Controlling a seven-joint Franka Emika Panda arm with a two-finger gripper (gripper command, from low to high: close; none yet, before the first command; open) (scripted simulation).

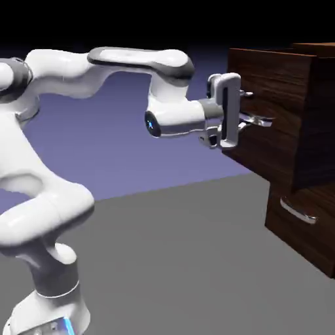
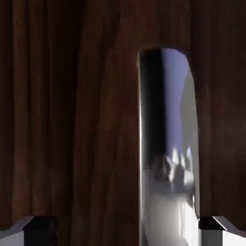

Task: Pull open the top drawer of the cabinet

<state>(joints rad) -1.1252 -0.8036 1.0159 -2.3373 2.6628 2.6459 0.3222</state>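
Claw (image 1: 247, 110) open, level around the silver handle (image 2: 168, 158) of top drawer (image 1: 275, 111); drawer juts out from cabinet (image 1: 314, 222) above lower drawer.

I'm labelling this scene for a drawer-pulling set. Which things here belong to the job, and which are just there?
Job: top drawer, already pulled out; its silver handle; cabinet; gripper, open at that handle.

Just there: lower drawer; grey floor.

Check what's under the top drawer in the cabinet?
Below the pulled-out top drawer sits the lower drawer, still flush, silver handle visible. Its upper edge is shadowed by the overhang; both interiors are hidden.
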